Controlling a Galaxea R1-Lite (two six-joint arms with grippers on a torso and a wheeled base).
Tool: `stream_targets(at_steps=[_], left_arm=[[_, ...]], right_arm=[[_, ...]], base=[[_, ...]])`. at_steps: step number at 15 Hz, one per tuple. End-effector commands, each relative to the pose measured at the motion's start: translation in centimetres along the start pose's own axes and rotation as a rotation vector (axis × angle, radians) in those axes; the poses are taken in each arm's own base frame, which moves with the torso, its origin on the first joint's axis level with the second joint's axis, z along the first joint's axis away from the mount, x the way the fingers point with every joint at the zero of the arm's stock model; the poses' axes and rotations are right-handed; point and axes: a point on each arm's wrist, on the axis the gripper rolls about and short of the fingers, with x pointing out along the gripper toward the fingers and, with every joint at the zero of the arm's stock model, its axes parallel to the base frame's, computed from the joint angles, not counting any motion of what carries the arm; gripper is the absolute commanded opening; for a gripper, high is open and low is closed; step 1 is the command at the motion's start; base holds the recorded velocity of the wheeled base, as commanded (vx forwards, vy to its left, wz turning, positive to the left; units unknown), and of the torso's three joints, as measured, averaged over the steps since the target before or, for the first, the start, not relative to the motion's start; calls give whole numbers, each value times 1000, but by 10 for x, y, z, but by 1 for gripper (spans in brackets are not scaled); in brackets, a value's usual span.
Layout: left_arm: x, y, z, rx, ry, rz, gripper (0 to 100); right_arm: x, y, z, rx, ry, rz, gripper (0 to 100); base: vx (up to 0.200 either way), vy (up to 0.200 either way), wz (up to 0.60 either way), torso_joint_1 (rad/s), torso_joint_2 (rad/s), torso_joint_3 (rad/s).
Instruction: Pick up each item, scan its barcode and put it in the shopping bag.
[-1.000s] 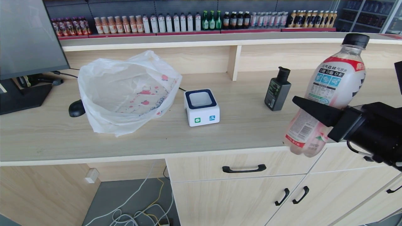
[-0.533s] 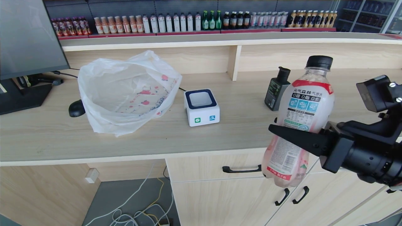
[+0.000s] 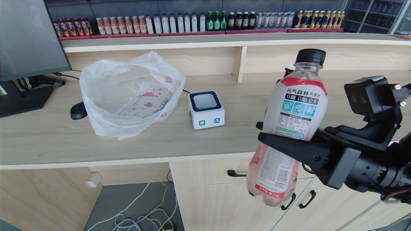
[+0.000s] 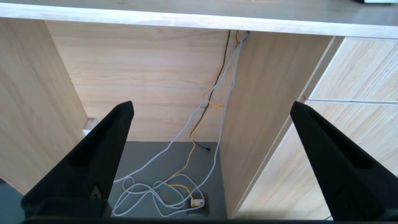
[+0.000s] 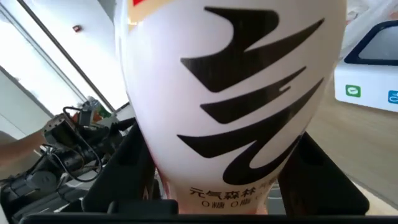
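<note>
My right fingers [image 3: 289, 149] clamp a pink-drink bottle [image 3: 293, 109], black-capped, barcode showing, held tilted in the air off the front edge of the counter [image 3: 48, 138]. The scanner [image 3: 205, 110] and the open shopping bag [image 3: 128, 93] sit just apart, with bare wood before them. My left fingers [image 4: 93, 162] gape wide, empty.

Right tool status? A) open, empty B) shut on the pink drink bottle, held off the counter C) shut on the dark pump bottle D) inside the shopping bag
B: the right tool clamps the pink drink bottle mid-body, in the air before the counter edge.
</note>
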Motion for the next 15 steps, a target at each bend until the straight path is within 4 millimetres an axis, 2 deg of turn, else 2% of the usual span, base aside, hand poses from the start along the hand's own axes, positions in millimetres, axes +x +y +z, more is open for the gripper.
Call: stream_targets(at_steps=[1,5,9,15], left_arm=[[0,0,0,0,0,-1,100],[0,0,0,0,0,1,100],[0,0,0,0,0,1,100],[0,0,0,0,0,-1,100]], right_arm=[[12,-15,-19,43,48,13,0],[17,-13,-14,58,60,146,0],[33,-10,-1,101,34,203,0],[48,-5,-1,118,27,239,0]], base=[[0,0,0,0,0,0],[0,0,0,0,0,0],[0,0,0,0,0,0],[0,0,0,0,0,0]])
